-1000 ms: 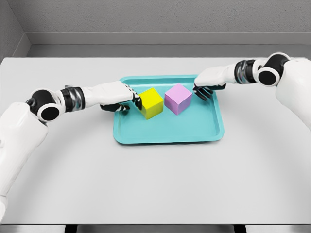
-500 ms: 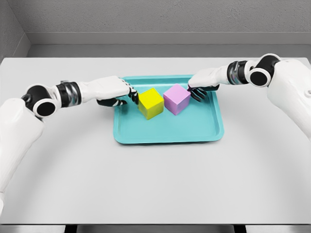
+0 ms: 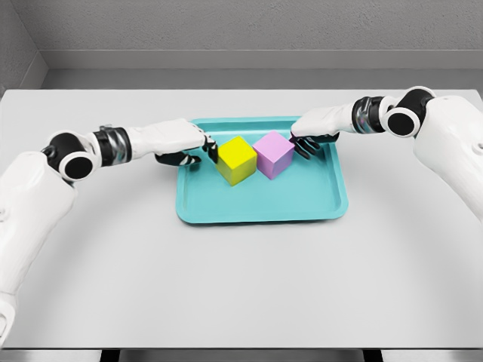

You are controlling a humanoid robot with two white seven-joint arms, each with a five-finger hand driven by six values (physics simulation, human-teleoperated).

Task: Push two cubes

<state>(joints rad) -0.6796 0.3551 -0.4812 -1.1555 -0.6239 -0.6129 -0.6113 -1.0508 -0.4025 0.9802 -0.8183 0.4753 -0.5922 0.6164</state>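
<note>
- Here, the table (image 3: 241, 286): pale grey, flat, with a grey wall behind its far edge.
- Tray (image 3: 260, 205): teal, shallow, rounded corners, lying on the far middle of the table; both cubes stand inside its far half.
- Yellow cube (image 3: 236, 160): in the tray's far left part, turned so one corner edge faces me. Plain faces, no writing that I can read.
- Purple cube (image 3: 273, 154): just right of the yellow cube; the two meet at their near sides or are as good as touching, and I cannot tell which. Plain faces, no label.
- My left hand (image 3: 181, 143): reaching in from the left over the tray's left rim, fingers curled downward with the dark fingertips (image 3: 210, 151) at the yellow cube's left face. It grips nothing; the fingers press sideways or sit just against the cube.
- My right hand (image 3: 317, 130): reaching in from the right over the tray's far right corner, fingers likewise curled and pointing down, tips at the purple cube's right face. It holds nothing either.
- Arms: white shells with dark banded wrists, both stretched low above the table from the picture's sides.
- Markings: no brand, label or text visible on any item.
</note>
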